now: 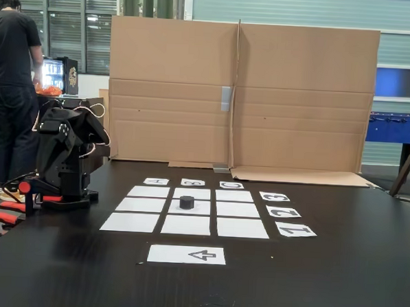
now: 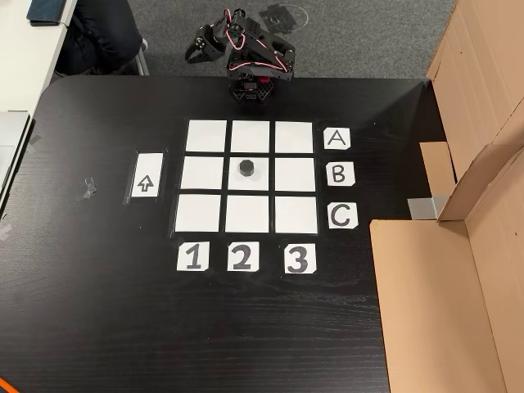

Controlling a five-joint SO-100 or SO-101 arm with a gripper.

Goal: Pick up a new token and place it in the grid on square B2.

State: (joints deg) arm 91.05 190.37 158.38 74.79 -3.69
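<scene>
On square B2 [image 2: 249, 173], centre of the grid [image 2: 204, 136], the token [image 2: 246, 168] sits upright, well inside the sheet, w/ no sheet edge touched in both fixed views. Your arm [image 1: 64, 153] is folded back at the table edge beyond row A, well apart from the token. Gripper [image 2: 196, 51]: can't tell if it's open or closed, too small. Judging from this, placement looks done. Risk for you: any fresh reach across the grid could clip the puck and slide it off B2, or scuff a paper sheet askew.
</scene>
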